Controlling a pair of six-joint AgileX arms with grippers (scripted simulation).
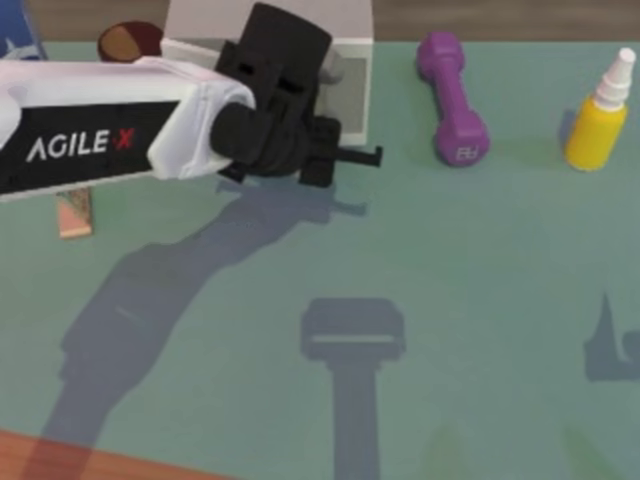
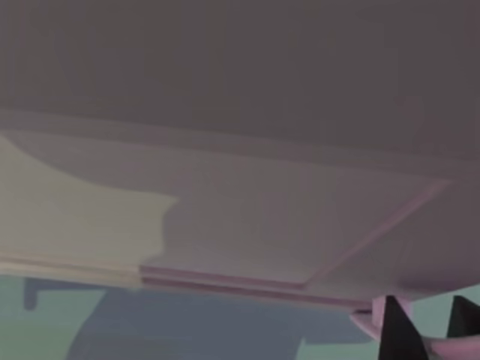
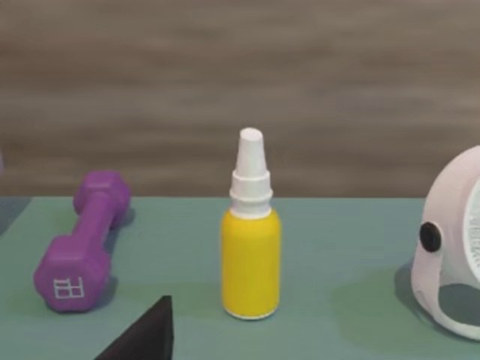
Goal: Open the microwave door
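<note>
Apparently left gripper (image 1: 365,155) at microwave door (image 2: 247,225).

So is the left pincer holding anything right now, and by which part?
Cannot be told: the left pincer sits at the microwave front, but no grip on the door shows.

My left arm (image 1: 100,140) wears glossy white casing; its hand (image 1: 345,157) is matt black. The microwave (image 1: 350,60) looks smooth, perhaps painted metal. The dumbbell (image 1: 452,100) seems rubbery, the yellow bottle (image 3: 251,259) smooth plastic, the desk (image 1: 480,300) matt green.
</note>
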